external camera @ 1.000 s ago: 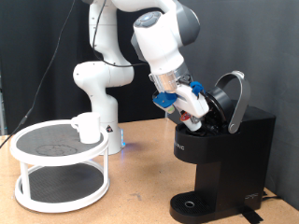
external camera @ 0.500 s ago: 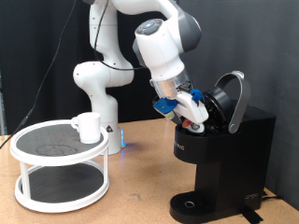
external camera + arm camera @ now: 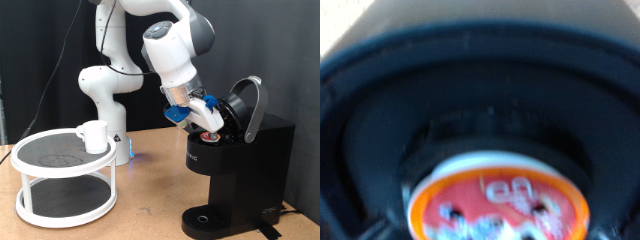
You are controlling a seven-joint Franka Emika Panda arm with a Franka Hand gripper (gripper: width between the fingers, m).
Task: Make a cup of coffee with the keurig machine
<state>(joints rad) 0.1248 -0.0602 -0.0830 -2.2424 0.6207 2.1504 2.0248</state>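
Wooden bench [image 3: 150,190] aside, pod loading looks underway: the hand [image 3: 207,121], grip open, is parked at the keurig machine [image 3: 240,165], pod [image 3: 500,208] right below, seating needed.

You see a matte-black keurig machine [image 3: 240,165], a white cup [image 3: 94,136], and a blurred pod [image 3: 500,208], seemingly orange-topped with white markings.
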